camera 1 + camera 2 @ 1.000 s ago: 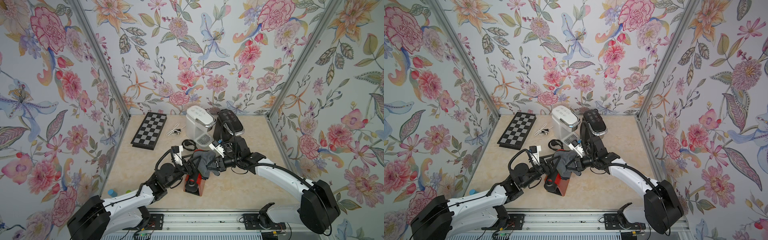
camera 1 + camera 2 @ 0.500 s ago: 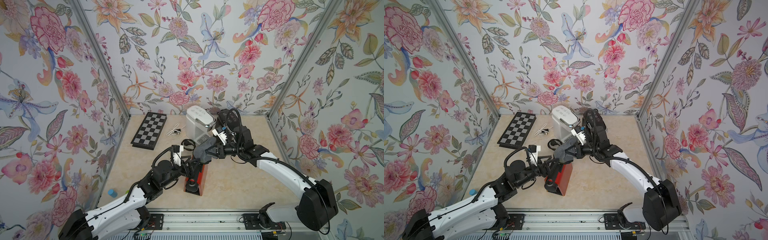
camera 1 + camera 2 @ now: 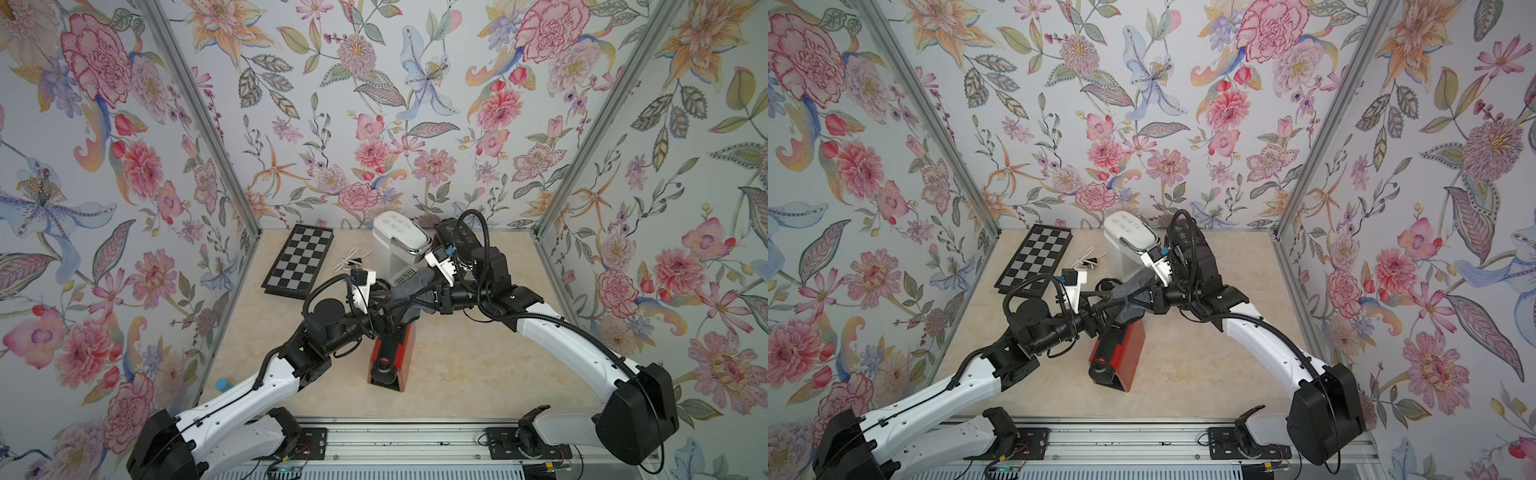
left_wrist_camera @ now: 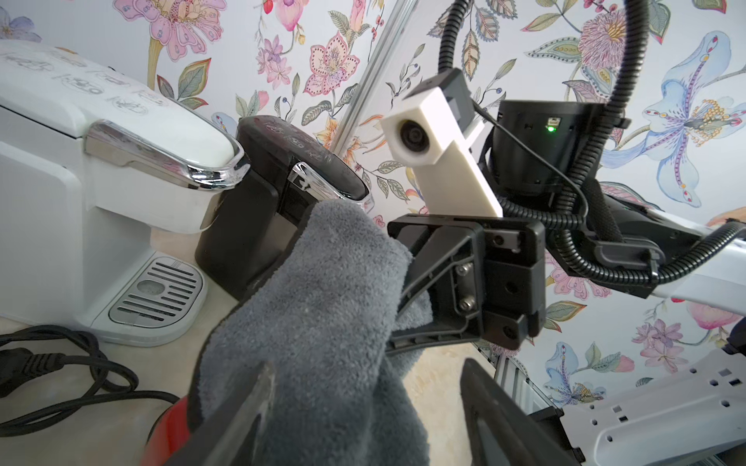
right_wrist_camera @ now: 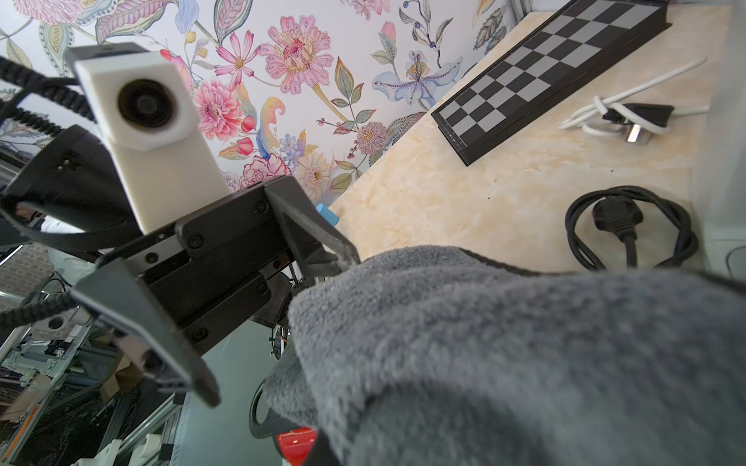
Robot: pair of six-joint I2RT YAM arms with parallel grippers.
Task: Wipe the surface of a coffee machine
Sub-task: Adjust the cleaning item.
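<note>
White plastic, scribbled lid (image 4: 121, 101): the white coffee machine (image 3: 388, 259) stands midway along the bench's (image 3: 478, 353) back edge, long axis back to front, drip tray (image 4: 157, 294) facing the front edge. My right gripper (image 3: 422, 293) pinches the grey cloth (image 4: 323, 302) near it; left gripper (image 5: 278, 322) gapes astride the cloth's tail. I'd clear that arm, then wipe lengthwise, lightly.

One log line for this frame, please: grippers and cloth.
left gripper: open, at cloth | right gripper: shut on cloth | cloth: over red machine, contact unclear
</note>
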